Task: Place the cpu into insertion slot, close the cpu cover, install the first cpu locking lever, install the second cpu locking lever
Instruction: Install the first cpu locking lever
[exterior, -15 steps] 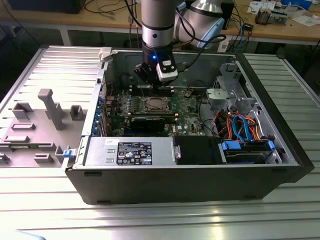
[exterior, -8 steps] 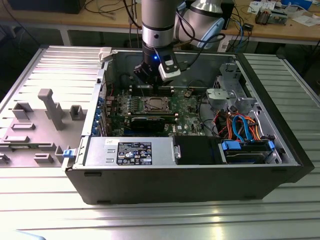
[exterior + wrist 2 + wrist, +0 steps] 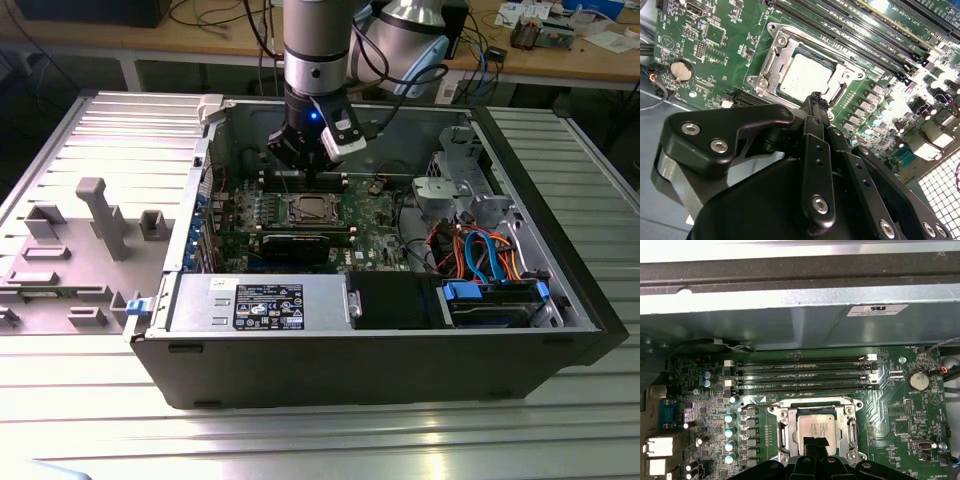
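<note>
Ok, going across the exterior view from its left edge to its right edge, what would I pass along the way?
From the exterior view's left to its right: grey upright post → blue clip on the case's corner → cpu on the green board → blue and orange cables.

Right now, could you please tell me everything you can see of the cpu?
The cpu is a small flat square chip with a silver-grey metal top. It lies level on the green board, framed by the cpu cover. The end effector, shut, hangs over one edge; contact cannot be told.
</note>
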You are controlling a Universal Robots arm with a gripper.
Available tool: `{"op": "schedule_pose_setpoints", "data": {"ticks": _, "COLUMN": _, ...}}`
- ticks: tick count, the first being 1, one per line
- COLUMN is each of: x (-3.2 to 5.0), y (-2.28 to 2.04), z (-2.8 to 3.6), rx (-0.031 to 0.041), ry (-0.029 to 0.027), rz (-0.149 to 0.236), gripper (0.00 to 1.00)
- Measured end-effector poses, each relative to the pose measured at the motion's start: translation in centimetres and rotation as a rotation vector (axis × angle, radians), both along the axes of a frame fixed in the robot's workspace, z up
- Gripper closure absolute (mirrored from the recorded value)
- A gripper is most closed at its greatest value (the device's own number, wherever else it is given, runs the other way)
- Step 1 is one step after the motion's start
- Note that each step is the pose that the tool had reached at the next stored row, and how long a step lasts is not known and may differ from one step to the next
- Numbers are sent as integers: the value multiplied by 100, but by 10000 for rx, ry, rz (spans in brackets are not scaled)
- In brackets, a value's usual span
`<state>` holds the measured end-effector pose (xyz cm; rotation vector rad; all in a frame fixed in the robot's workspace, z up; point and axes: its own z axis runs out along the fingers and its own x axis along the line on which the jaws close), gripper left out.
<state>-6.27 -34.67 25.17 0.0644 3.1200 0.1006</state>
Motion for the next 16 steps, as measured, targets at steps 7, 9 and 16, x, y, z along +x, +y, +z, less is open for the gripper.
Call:
{"op": "schedule_pose_setpoints", "data": {"ticks": 7, "x": -2, "y": 0, "z": 0, "rx": 1, "ry": 0, "rz": -1, "gripper": 89}}
{"op": "schedule_pose_setpoints", "data": {"ticks": 9, "x": -3, "y": 0, "z": 0, "rx": 0, "ry": 0, "rz": -1, "gripper": 89}}
{"op": "schedule_pose_setpoints", "data": {"ticks": 16, "x": -5, "y": -1, "z": 0, "rx": -1, "ry": 0, "rz": 494, "gripper": 89}}
